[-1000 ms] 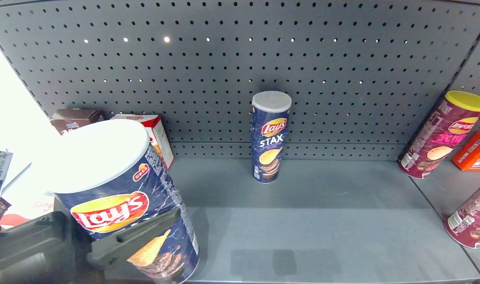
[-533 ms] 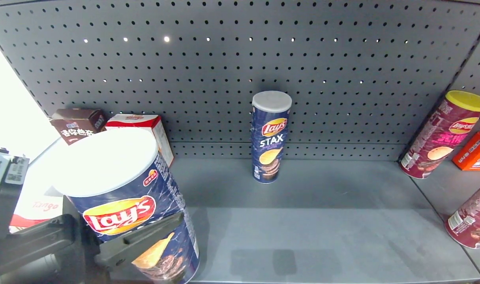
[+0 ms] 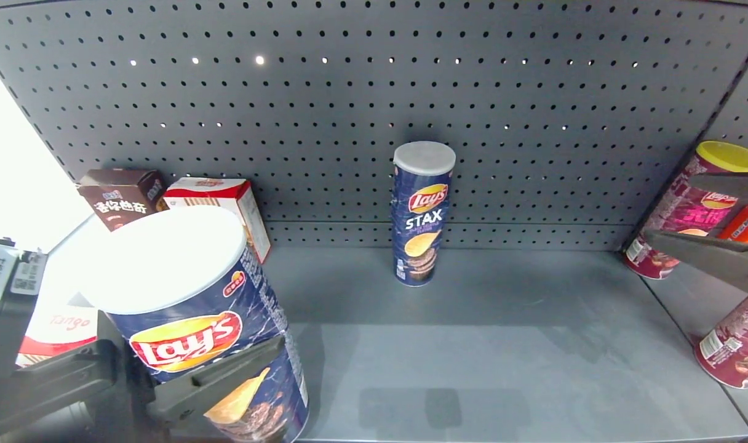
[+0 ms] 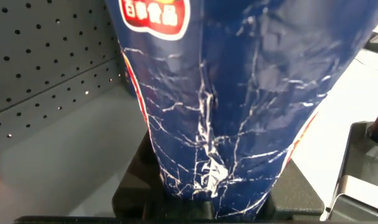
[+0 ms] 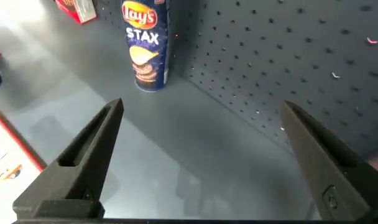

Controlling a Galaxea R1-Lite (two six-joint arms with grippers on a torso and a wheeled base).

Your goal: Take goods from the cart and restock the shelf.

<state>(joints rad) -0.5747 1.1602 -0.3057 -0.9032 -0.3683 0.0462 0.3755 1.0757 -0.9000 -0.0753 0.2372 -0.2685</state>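
Observation:
My left gripper [image 3: 192,357] is shut on a blue chips can [image 3: 195,307] with a white lid, held tilted at the front left of the grey shelf [image 3: 472,357]. The left wrist view has the can's blue marbled side [image 4: 239,93] standing between the jaws. A second blue chips can [image 3: 423,212] stands upright at the back middle of the shelf, against the pegboard; it is also in the right wrist view [image 5: 147,43]. My right gripper [image 3: 718,221] is open at the right edge, in front of the maroon cans, with nothing between its fingers [image 5: 83,162].
A brown box [image 3: 119,194] and a red-and-white box [image 3: 226,203] stand at the back left. Two maroon cans [image 3: 694,184] [image 3: 737,344] and an orange box [image 3: 746,224] are on the right. A white-and-red package [image 3: 60,320] lies at the far left.
My right gripper has come into the head view from the right edge. The left gripper with its can has hardly moved.

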